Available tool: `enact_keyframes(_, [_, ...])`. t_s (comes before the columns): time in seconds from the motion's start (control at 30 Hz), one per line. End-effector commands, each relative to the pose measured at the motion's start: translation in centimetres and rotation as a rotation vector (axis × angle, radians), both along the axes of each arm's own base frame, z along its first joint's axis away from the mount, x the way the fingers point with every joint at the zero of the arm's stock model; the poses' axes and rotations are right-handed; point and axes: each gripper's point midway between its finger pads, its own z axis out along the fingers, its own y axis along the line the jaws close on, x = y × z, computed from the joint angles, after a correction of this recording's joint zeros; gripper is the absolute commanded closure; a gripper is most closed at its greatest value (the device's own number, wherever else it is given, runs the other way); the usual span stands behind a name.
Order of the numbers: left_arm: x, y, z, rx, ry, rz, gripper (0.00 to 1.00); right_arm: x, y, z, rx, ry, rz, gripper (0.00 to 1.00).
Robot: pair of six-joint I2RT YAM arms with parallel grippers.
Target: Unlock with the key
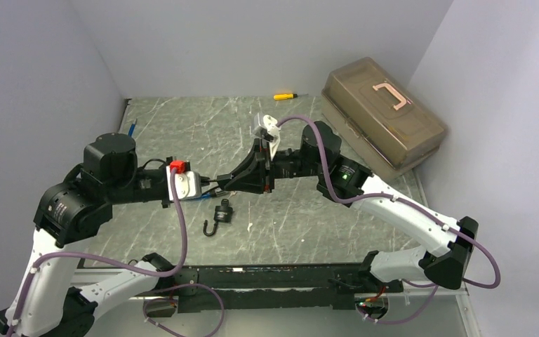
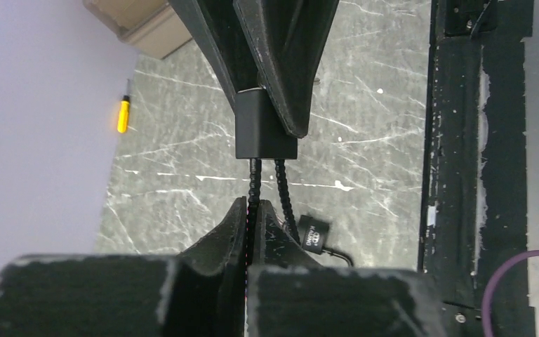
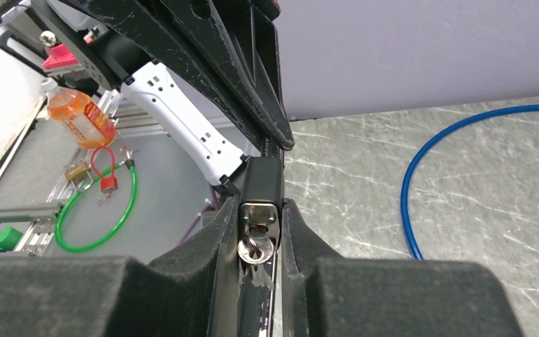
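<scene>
A black lock (image 3: 262, 184) hangs above the table between the two arms. My right gripper (image 3: 260, 214) is shut on its body. A silver key (image 3: 256, 248) sits in the keyhole of the metal end face, between the right fingers. From the body (image 2: 265, 130) a ribbed black cable shackle (image 2: 255, 184) runs into my left gripper (image 2: 254, 210), which is shut on one strand of it. A second strand (image 2: 283, 193) passes beside the left fingers. In the top view the left gripper (image 1: 210, 189) and the right gripper (image 1: 227, 182) meet tip to tip.
A small black lock with a hook (image 1: 221, 213) lies on the table under the grippers, also in the left wrist view (image 2: 314, 235). A yellow screwdriver (image 1: 284, 95) and a brown toolbox (image 1: 382, 112) are at the back. A blue cable (image 3: 421, 175) lies on the left.
</scene>
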Motion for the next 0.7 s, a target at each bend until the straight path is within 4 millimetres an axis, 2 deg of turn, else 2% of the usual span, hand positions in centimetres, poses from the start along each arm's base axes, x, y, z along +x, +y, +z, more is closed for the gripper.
enact_keyframes(0.0, [-0.8, 0.2, 1.8, -0.070, -0.043, -0.010, 1.00, -0.3, -1.0, 3.5, 0.117, -0.053, -0.015, 1.00])
enact_keyframes(0.23, [-1.2, 1.7, 0.6, -0.056, -0.048, 0.040, 1.00, 0.6, -3.0, 4.1, 0.175, -0.027, -0.074, 1.00])
enact_keyframes(0.33, [-1.1, 1.7, 0.8, -0.063, -0.044, 0.048, 0.96, 0.4, -2.8, 3.8, 0.163, -0.010, -0.055, 1.00])
enact_keyframes(0.4, [-0.9, 1.7, 1.3, -0.070, -0.050, 0.050, 1.00, 0.5, -2.6, 3.7, 0.156, -0.006, -0.051, 1.00])
enact_keyframes(0.47, [-0.5, 2.0, 1.4, -0.066, -0.055, 0.079, 1.00, 0.7, -2.9, 3.8, 0.155, -0.016, -0.072, 1.00])
enact_keyframes(0.57, [-0.6, 2.5, 0.7, -0.058, -0.055, 0.103, 1.00, 1.5, -4.3, 4.5, 0.177, -0.043, -0.135, 1.00])
enact_keyframes(0.67, [-1.7, 2.6, -1.2, -0.067, 0.000, 0.081, 1.00, 2.8, -6.5, 6.4, 0.253, -0.071, -0.226, 1.00])
